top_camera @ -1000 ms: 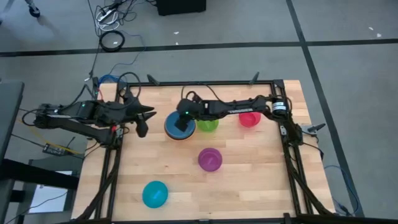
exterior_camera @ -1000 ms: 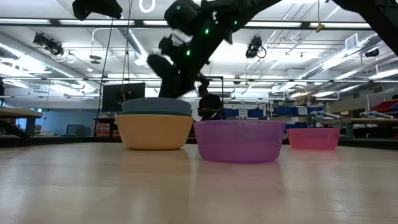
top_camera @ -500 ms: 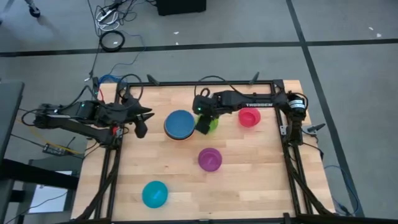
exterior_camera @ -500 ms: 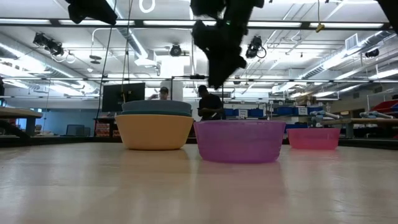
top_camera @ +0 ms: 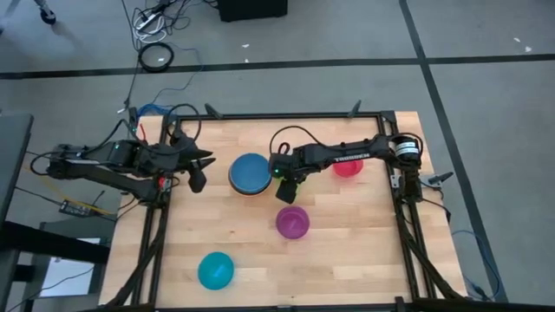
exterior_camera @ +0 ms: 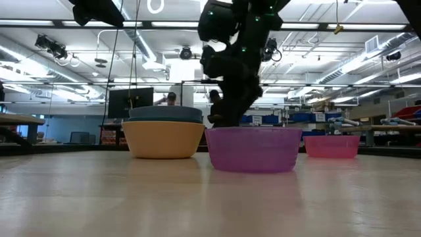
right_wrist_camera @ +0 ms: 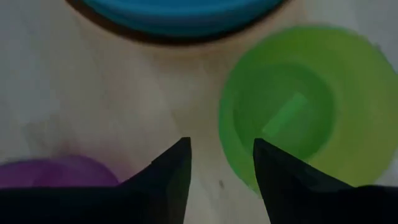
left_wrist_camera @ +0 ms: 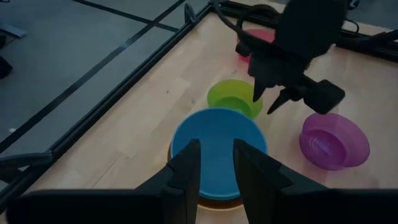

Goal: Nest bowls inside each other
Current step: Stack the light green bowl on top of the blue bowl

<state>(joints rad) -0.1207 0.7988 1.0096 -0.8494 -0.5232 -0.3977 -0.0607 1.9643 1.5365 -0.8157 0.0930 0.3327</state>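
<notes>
Now right gripper (right_wrist_camera: 217,165) hovering, fingers apart, empty, beside green bowl (right_wrist_camera: 292,124) rim; straddling rim squarely before closing advisable. Left gripper (left_wrist_camera: 214,165) waiting, fingers apart, near blue bowl (left_wrist_camera: 217,143).

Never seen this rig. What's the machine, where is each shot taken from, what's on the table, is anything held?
Two dark robot arms work at a wooden table. Views: overhead, table-level, and one camera on each wrist.

On it: a blue plastic bowl nested in an orange bowl, plus lime green, purple, pink-red and cyan bowls standing apart.

The right gripper hangs open over the green bowl, holding nothing. The left gripper waits open by the table's left edge, empty.
</notes>
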